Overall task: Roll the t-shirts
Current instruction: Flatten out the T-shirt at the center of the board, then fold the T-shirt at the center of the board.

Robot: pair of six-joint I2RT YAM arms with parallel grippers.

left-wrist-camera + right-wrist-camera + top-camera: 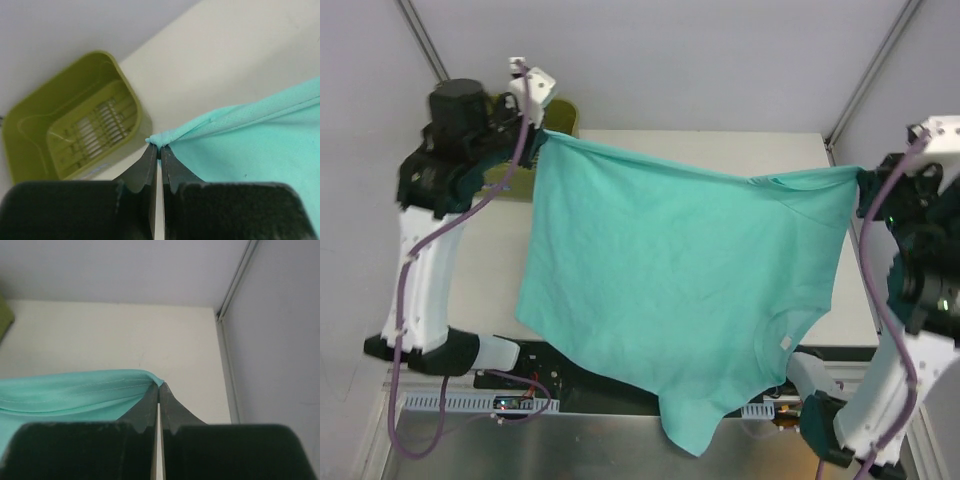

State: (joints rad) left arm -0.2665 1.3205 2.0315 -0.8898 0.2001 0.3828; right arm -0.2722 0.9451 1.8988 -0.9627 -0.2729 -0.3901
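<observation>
Item: teal t-shirt (680, 280), hung spread above table (490, 280); corners pinched in closed left gripper (159, 147) and right gripper (159, 387), likely for laying flat.

the right claw (158, 389) pinches a corner of the teal t-shirt (75, 390). its jaws are pressed together. the pale counter (125, 335) lies beyond.

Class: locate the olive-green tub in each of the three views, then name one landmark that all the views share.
Top external: the tub sits upper left, just beyond the t-shirt's pinched corner.
Left wrist: tub left of centre, its open mouth towards the camera.
Right wrist: only a green sliver at the left edge, probably its rim.
Shared landmark: the teal t-shirt, in all three.
</observation>
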